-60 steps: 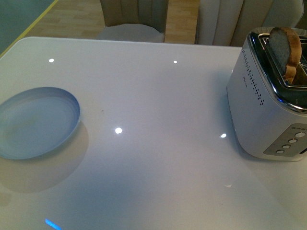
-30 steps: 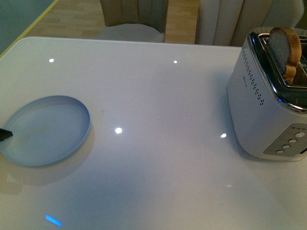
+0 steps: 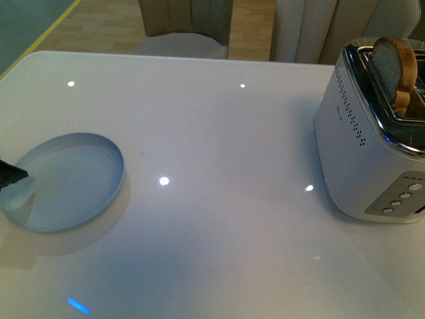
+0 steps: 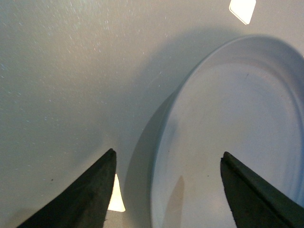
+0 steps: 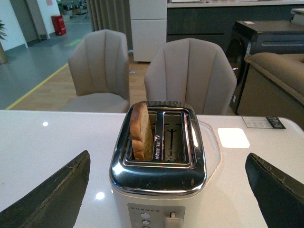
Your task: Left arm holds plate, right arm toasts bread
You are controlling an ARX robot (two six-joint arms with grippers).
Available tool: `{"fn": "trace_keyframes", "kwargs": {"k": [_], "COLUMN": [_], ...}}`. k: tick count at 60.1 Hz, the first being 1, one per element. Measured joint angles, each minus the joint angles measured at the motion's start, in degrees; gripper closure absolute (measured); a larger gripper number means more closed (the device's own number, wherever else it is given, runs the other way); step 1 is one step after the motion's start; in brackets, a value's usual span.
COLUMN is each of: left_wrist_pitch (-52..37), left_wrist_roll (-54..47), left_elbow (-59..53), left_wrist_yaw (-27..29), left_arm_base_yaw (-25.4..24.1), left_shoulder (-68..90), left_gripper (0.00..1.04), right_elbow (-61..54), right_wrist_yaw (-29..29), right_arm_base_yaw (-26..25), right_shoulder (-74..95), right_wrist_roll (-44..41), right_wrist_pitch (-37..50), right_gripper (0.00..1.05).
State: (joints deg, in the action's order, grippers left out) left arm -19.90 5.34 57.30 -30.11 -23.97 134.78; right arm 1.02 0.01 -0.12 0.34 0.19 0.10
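So your plate (image 3: 70,181) is sitting on the white table (image 3: 219,133) at the left side, fairly near the robot. It's the pale blue-grey one with the low rim, nothing on it. In the front view you only get a dark tip of the left gripper (image 3: 12,175) poking in from the left edge, right at the plate's left rim. The left wrist view tells you more: the left gripper (image 4: 166,190) has its jaws spread wide, and the plate's rim (image 4: 159,156) runs between the two dark fingers, one finger (image 4: 85,194) over bare table and the other (image 4: 251,194) over the plate's inside. I can't tell if either finger is actually touching the plate.

The bread (image 3: 395,66) is over on the right, standing upright in the silver toaster (image 3: 365,153) and sticking up out of it. From the right wrist view the slice (image 5: 141,130) is in the left of the two slots, and the other slot (image 5: 173,137) is empty.

Your right gripper (image 5: 168,190) is wide open too, its two dark fingers framing the toaster (image 5: 159,175) from either side and well apart from it. It doesn't show in the front view.

Two beige chairs (image 5: 190,76) stand past the far edge of the table.
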Motion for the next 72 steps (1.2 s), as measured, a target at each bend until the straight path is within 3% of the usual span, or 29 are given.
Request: {"fn": "trace_keyframes", "kwargs": {"k": [11, 22, 38, 47, 51, 55, 58, 72], "left_wrist_pitch": [0.1, 0.2, 1.7, 6.3, 8.6, -3.5, -7.1, -5.8], "left_wrist_roll": [1.5, 3.9, 13.4, 19.5, 22.8, 14.2, 4.6, -3.7], "left_elbow": [-3.7, -9.3, -21.3, -29.2, -33.2, -41.4, -45.5, -50.8], "left_wrist_yaw": [-0.1, -1.8, -4.6, -1.9, 2.2, 19.5, 27.5, 30.1], "left_arm_base_yaw": [-0.5, 0.4, 5.6, 8.8, 11.2, 18.4, 23.0, 23.8], "left_shoulder": [-9.8, -23.3, -52.8, -70.8, -79.7, -89.1, -95.6, -101.8], "left_gripper": [0.06, 0.07, 0.07, 0.07, 0.08, 0.23, 0.37, 0.80], "right_elbow": [0.0, 0.0, 0.0, 0.0, 0.0, 0.0, 0.0, 0.0], "right_wrist_yaw": [0.0, 0.0, 0.0, 0.0, 0.0, 0.0, 0.0, 0.0], "right_arm_base_yaw": [0.0, 0.0, 0.0, 0.0, 0.0, 0.0, 0.0, 0.0], "right_shoulder": [0.0, 0.0, 0.0, 0.0, 0.0, 0.0, 0.0, 0.0], "right_wrist_roll": [0.0, 0.0, 0.0, 0.0, 0.0, 0.0, 0.0, 0.0], "right_wrist_pitch": [0.0, 0.0, 0.0, 0.0, 0.0, 0.0, 0.0, 0.0], "right_gripper": [0.09, 0.09, 0.09, 0.09, 0.09, 0.09, 0.09, 0.09]}}
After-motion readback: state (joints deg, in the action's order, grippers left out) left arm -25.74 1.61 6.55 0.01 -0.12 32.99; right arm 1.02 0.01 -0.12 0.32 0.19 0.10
